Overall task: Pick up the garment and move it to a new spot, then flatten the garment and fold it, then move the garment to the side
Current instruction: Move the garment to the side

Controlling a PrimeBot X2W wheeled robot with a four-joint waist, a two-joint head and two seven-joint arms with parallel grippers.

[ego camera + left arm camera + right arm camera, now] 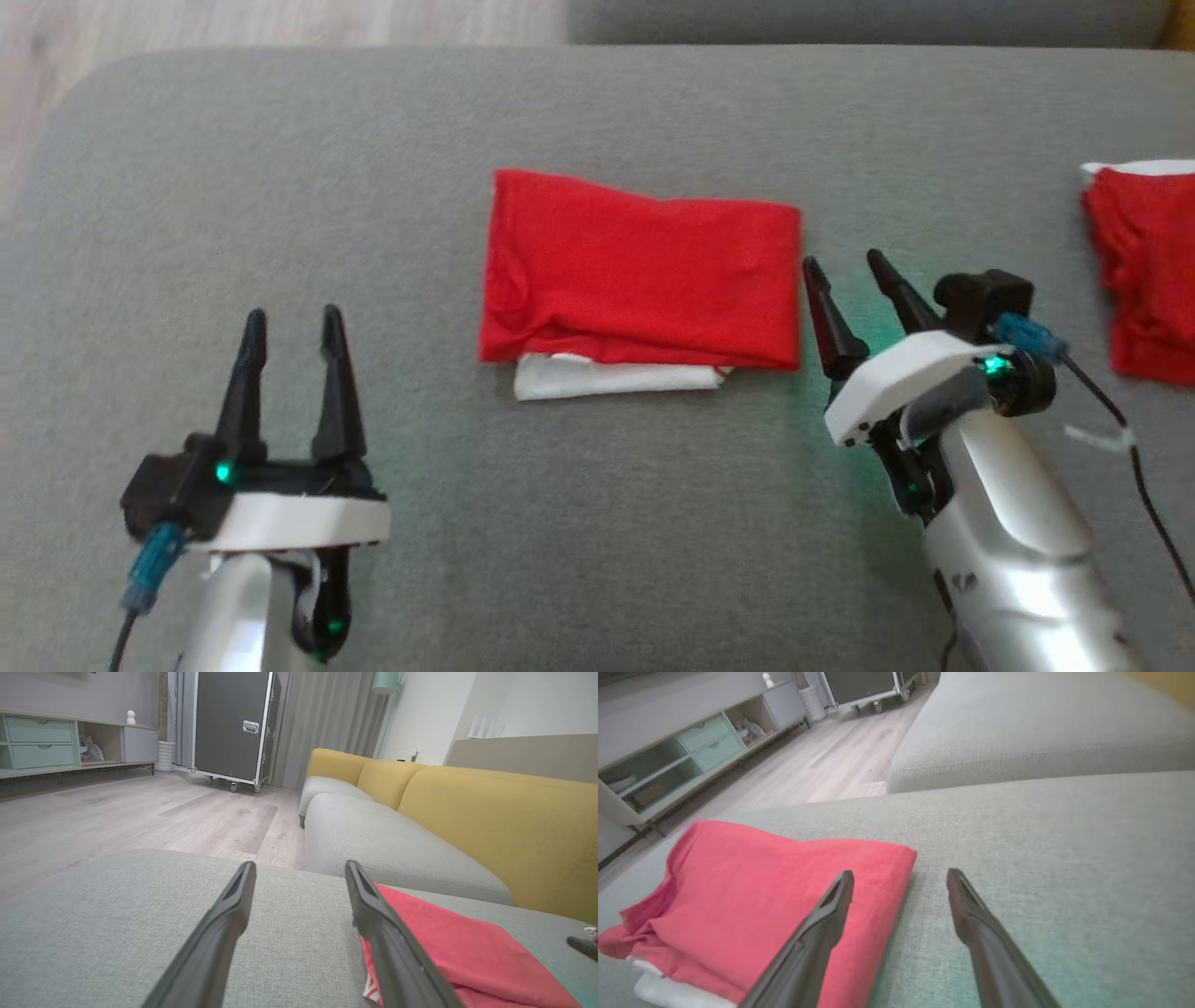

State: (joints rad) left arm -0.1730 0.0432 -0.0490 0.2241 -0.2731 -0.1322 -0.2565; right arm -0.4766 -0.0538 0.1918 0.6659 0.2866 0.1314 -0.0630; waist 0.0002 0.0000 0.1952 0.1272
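A grey fabric cushion (280, 187) with a rounded far-left corner carries everything. A red cloth garment (639, 271), folded into a flat rectangle, lies on its middle part, well in from that corner and set back from the far edge. A white layer pokes out from under the fold along the side nearest the robot.

The left gripper (292, 317) is over bare cushion toward the near left, well apart from the garment. Its two dark fingers are spread wide with nothing between them.

The right gripper (843, 261) is just beside the garment's right-hand side, fingers angled toward the far edge. Its jaws are also spread wide and hold nothing. In the right wrist view one finger lies across the garment's corner and the other over bare cushion; whether it touches the cloth cannot be told.

A second red cloth with a white strip (1148, 280) lies crumpled toward the cushion's right side, apart from both grippers.
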